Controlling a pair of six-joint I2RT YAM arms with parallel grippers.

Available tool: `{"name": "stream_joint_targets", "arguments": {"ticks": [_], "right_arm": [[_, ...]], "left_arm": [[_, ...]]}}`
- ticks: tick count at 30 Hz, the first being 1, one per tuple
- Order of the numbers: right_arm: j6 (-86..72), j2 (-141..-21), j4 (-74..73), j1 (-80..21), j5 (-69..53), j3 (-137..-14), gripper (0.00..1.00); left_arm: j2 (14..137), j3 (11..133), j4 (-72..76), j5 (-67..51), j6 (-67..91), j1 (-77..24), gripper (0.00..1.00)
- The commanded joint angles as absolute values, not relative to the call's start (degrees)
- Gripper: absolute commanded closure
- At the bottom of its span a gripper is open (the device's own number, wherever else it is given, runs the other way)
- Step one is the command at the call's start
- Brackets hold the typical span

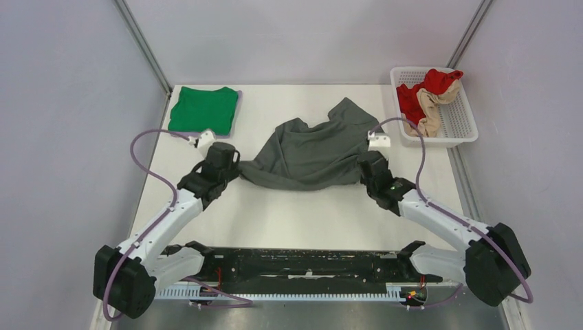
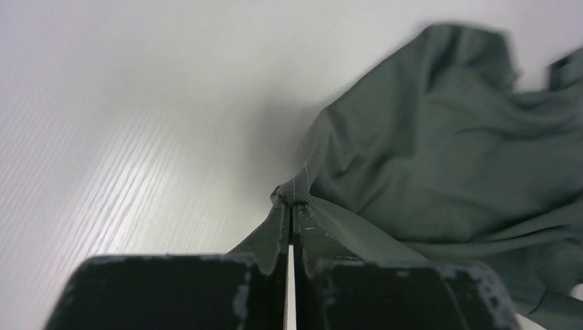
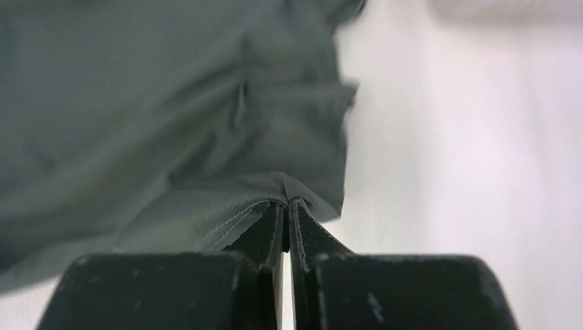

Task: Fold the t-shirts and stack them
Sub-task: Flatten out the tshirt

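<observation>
The dark grey t-shirt (image 1: 313,151) lies rumpled across the middle of the desk (image 1: 302,213), its near hem running between the two arms. The left claw (image 2: 291,206) is clenched on the shirt's near left corner, a fold of cloth pinched between its closed fingers. The right claw (image 3: 286,206) is clamped the same way on the near right corner. The green t-shirt (image 1: 204,108) lies folded flat at the far left corner of the desk, well apart from the grey one. At the far right, a white lattice basket (image 1: 460,127) holds a red garment (image 1: 423,89) and a beige garment (image 1: 432,110).
</observation>
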State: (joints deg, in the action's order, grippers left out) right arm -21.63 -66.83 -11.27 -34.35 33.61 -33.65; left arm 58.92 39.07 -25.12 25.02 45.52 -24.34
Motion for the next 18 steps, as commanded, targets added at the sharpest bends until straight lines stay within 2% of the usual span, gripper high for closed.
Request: {"name": "stream_joint_targets", "arguments": {"ticks": [1,5,12,18], "right_arm": [[-12.64,-59.80,-5.86,-29.74,41.74,-42.59,1.00],[-5.53,-53.95,-2.62,-28.30,42.47,-49.65,1.00],[4.60,-46.88,-5.08,-28.29,38.26,-64.37,1.00],[7.28,-43.67,-10.63,-28.30,27.25,-80.77,1.00]], "left_arm": [[59.44,51.44,-21.23,29.53,41.92,-24.08,0.98],[58.71,61.11,-21.16,29.77,37.30,-24.10,0.98],[50.09,72.87,-20.24,26.57,27.80,-24.09,0.98],[46.24,86.19,-23.57,17.31,23.11,-24.08,0.98]]}}
